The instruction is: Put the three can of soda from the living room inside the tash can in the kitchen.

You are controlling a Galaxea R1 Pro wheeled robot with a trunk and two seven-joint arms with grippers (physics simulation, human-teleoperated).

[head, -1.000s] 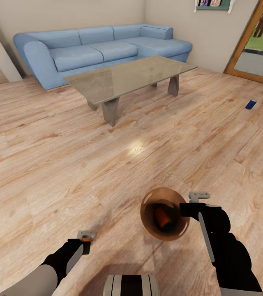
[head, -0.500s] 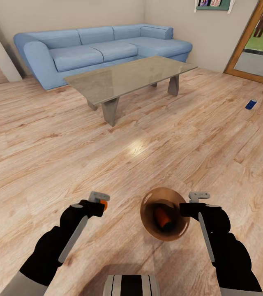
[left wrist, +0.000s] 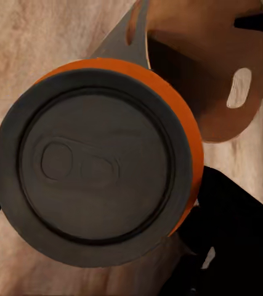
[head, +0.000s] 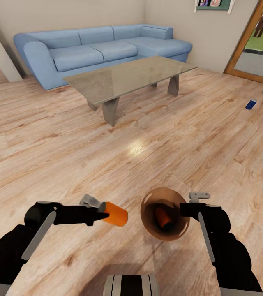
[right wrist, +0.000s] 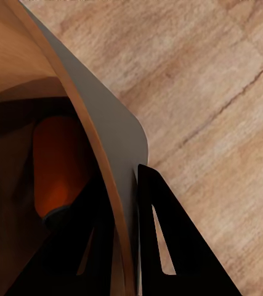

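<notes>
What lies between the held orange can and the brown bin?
Nothing: in the head view, bare wood floor shows between the orange can and the bin.

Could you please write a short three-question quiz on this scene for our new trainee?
1. True or false: the left hand holds an orange can.
2. What lies inside the bin that the right hand grips by the rim?
A. a blue can
B. an orange can
C. nothing
3. Fill in: the blue can lies on the ____ near the glass door.

Key: 1 true; 2 B; 3 floor.
</notes>
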